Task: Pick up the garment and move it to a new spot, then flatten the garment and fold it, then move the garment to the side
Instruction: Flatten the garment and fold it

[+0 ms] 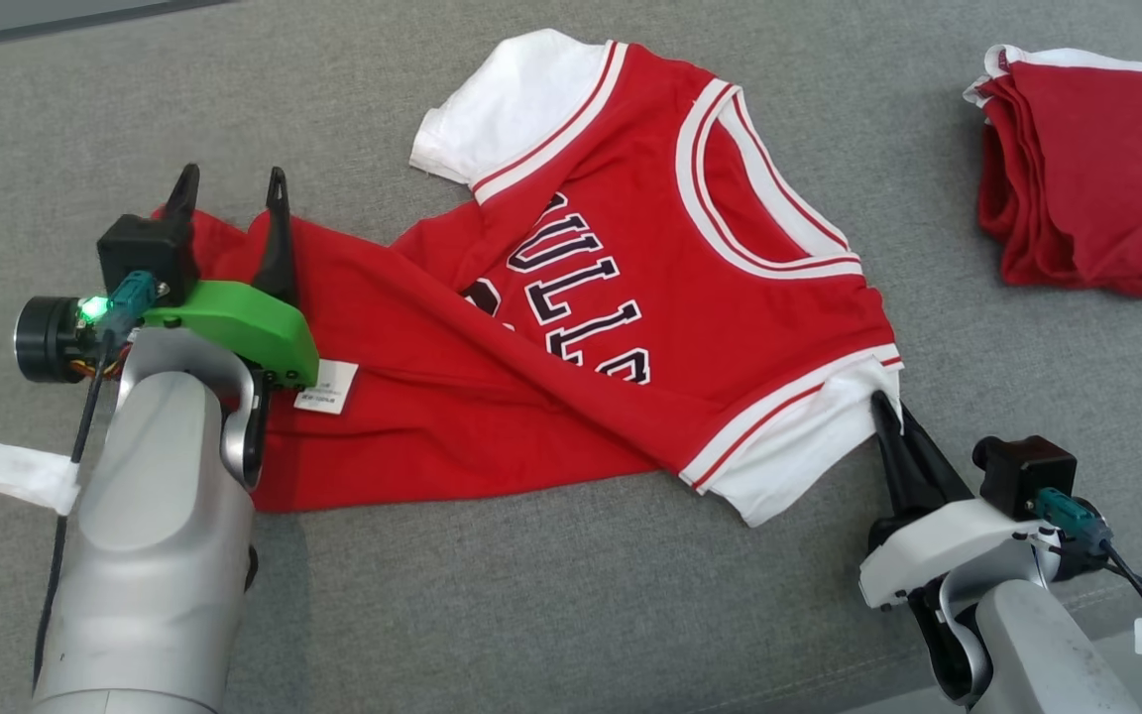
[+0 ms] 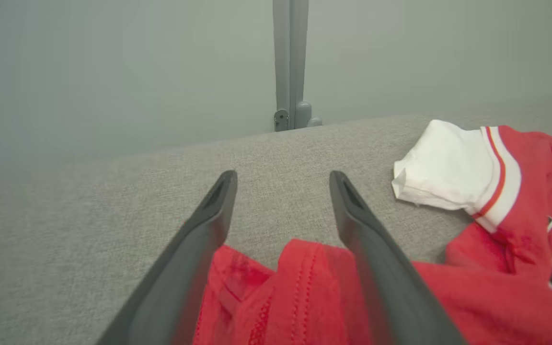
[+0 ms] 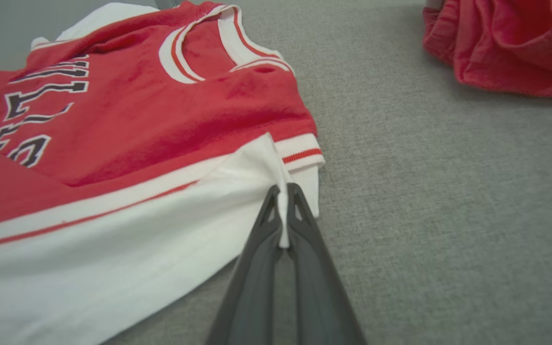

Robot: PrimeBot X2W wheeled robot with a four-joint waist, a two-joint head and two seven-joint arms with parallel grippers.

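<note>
Flattening stage, looks like — left gripper [image 1: 233, 175] spread wide over the jersey [image 1: 630, 198] hem, right gripper [image 1: 890, 407] pinching the white sleeve [image 1: 799, 466]. Next, probably: pull that sleeve out flat.

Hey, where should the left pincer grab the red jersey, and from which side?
Probably the raised red hem fold inside the open left pincer, coming in nearly level from the near side: it humps up off the grey surface there. The right pincer pinches the white sleeve.
</note>
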